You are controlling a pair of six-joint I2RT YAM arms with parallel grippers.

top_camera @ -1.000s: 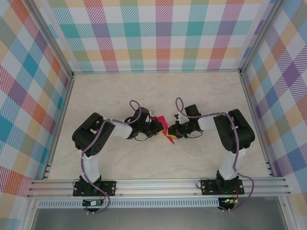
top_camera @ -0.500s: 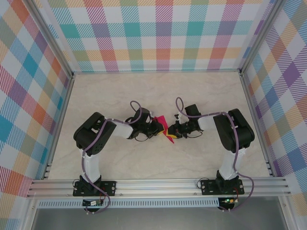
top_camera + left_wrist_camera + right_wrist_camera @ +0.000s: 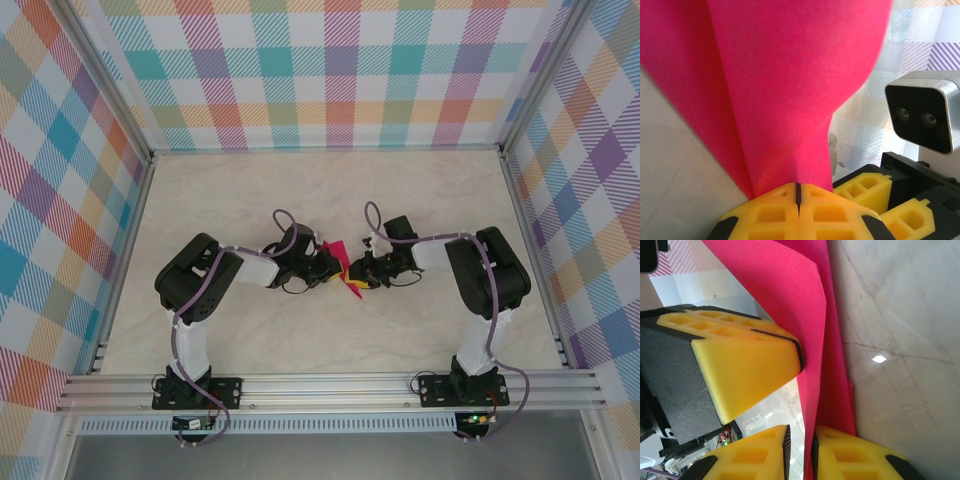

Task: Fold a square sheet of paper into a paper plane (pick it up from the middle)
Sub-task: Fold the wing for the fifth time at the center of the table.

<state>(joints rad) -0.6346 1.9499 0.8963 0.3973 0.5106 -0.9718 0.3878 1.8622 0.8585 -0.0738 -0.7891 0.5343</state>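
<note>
Starting at the near rail, one left arm (image 3: 200, 285) and one right arm (image 3: 490, 270) reach inward, so that two pincers meet nose to nose near the middle of the pale marbled table (image 3: 450, 190). Between them stands a single sheet of paper (image 3: 790, 75): plain magenta-pink, matte and unprinted, lifted off the tabletop and bowed into a soft curve. The right wrist view shows it doubled into two layers with a sharp edge running up. The left pincer (image 3: 798, 192) has its two yellow fingers pressed tight together, nipping the sheet's lower edge, and the paper fans out wide above them. The right pincer (image 3: 800, 450) has its two yellow fingers a narrow slit apart. The sheet's edge sits in that slit against one pad, with light showing on its other side. One of the left pincer's fingers also presses the paper from the left in that view. Farther off, checked walls (image 3: 340, 70) close the table's far side.
</note>
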